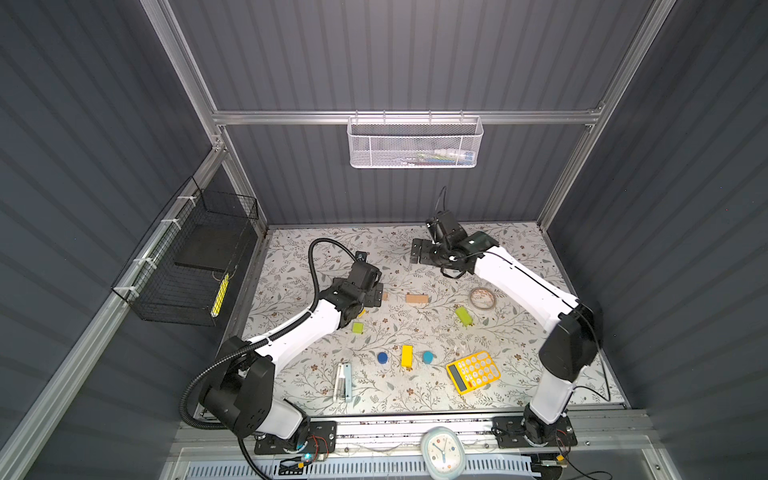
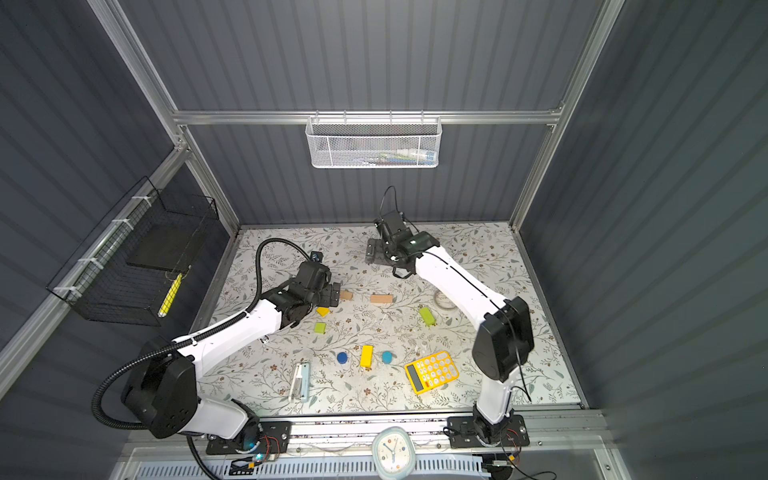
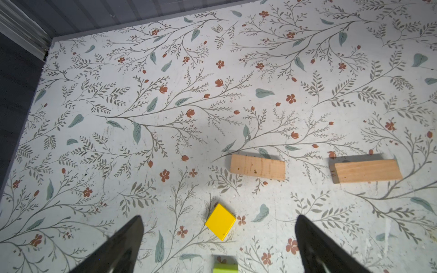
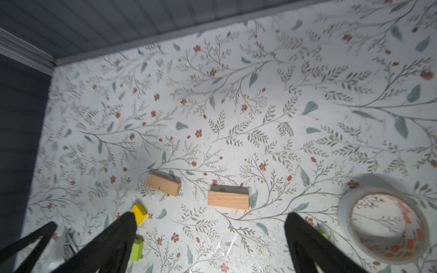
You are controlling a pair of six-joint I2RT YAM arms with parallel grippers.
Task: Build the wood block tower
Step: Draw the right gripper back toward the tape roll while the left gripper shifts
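Note:
The blocks lie loose on the floral table. Two tan bars (image 1: 417,298) (image 3: 257,167) rest side by side mid-table. A yellow cube (image 2: 323,311) and a lime cube (image 1: 358,328) lie near them, and a lime bar (image 1: 464,316) lies to the right. Nearer the front, a yellow bar (image 1: 407,356) lies between two blue cylinders (image 1: 382,357) (image 1: 428,356). My left gripper (image 1: 376,295) (image 3: 219,217) hangs open above the yellow cube (image 3: 220,221), beside the left tan bar. My right gripper (image 1: 419,251) (image 4: 209,214) is open and empty, high near the back, with the tan bars (image 4: 228,197) below.
A clear tape roll (image 1: 482,298) lies under the right forearm. A yellow calculator (image 1: 473,372) sits at front right and a stapler (image 1: 343,381) at front left. A white mesh basket (image 1: 415,143) hangs on the back wall, and a black wire basket (image 1: 187,266) on the left wall.

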